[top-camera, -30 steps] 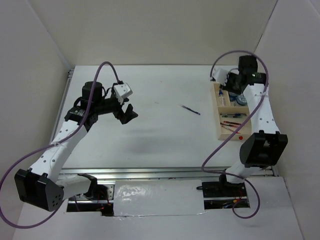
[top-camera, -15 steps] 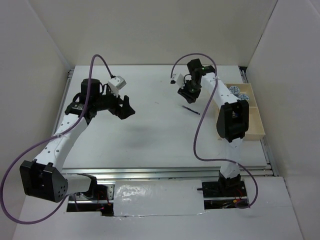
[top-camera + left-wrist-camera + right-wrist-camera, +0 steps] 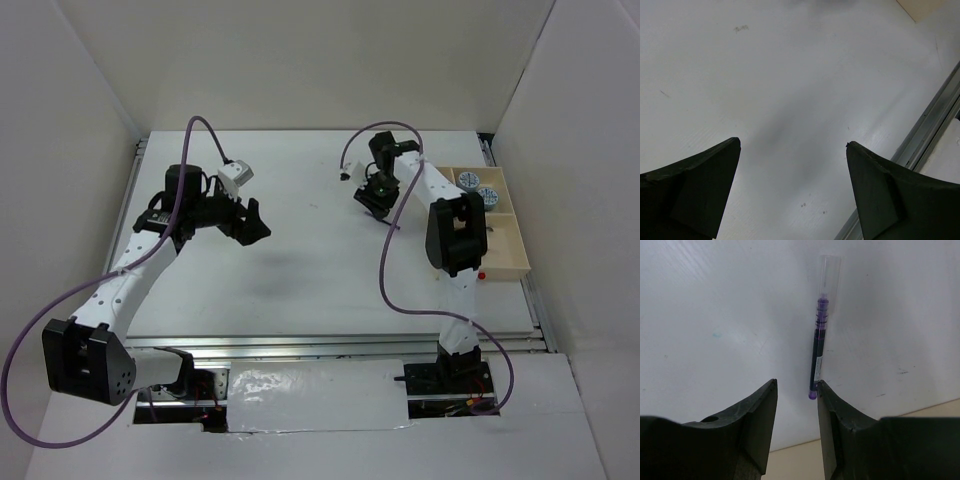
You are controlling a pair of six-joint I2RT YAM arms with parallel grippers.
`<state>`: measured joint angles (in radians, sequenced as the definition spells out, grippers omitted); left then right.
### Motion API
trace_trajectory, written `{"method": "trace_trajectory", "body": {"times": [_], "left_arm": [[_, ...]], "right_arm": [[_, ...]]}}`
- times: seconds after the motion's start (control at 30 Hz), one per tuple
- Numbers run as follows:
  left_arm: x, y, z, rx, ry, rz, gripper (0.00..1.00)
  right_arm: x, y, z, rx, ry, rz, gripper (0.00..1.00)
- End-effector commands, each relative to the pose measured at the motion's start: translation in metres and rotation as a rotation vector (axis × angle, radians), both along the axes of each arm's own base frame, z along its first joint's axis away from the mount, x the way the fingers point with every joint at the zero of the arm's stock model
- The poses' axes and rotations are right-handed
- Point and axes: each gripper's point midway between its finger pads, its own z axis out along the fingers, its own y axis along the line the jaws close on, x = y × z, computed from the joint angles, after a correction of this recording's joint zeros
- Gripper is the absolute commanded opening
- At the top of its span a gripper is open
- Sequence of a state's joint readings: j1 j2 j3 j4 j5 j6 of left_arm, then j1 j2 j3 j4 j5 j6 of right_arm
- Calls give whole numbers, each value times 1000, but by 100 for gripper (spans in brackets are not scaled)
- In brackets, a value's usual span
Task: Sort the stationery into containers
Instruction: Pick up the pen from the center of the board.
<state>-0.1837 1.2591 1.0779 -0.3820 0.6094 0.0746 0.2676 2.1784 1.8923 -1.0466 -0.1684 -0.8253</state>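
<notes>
A thin pen (image 3: 818,347) with a dark barrel, purple end and clear cap lies on the white table. My right gripper (image 3: 795,388) hangs just above its purple end, jaws partly open and empty, with the pen tip right beside the inner edge of the right finger (image 3: 832,412). From above, this gripper (image 3: 372,196) covers only a small part of the pen. The beige tray (image 3: 505,270) stands at the right edge, holding two blue-and-white rolls (image 3: 478,187). My left gripper (image 3: 255,220) hovers wide open over bare table at the left, also seen as the left gripper (image 3: 792,142) from its wrist.
The right arm's purple cable (image 3: 385,270) loops down across the table beside the tray. A metal rail (image 3: 935,122) runs along the table's edge. A red pen end (image 3: 481,273) pokes out at the tray's near wall. White walls enclose the table.
The right arm swung from over the tray leftward to the pen in mid-table, its jaws widening slightly. The left arm barely shifted.
</notes>
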Motion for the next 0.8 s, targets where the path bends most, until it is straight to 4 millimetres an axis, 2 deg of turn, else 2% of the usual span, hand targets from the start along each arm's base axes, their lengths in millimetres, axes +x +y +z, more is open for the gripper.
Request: {"method": "trace_trajectory", "body": {"times": [0.0,0.1,0.47,0.63,0.77], "left_arm": [[0,-4,14,-33,-47,-23,99],[1,-4,13,-34,-43,-21,99],[0,0,6,-22,-37,-8,99],[3,3,3,-25,-30,1,99],[4,4,4,-41,-19,4,99]], "right_arm": [[11,0,-6,5,-22,-27,44],[13,2,-11,5,-16,-27,44],[21,-10,-30,-24,-6,-36,44],[19,-12,-35,-30,4,-23,43],[26,-10,-34,-12,4,-25,43]]}}
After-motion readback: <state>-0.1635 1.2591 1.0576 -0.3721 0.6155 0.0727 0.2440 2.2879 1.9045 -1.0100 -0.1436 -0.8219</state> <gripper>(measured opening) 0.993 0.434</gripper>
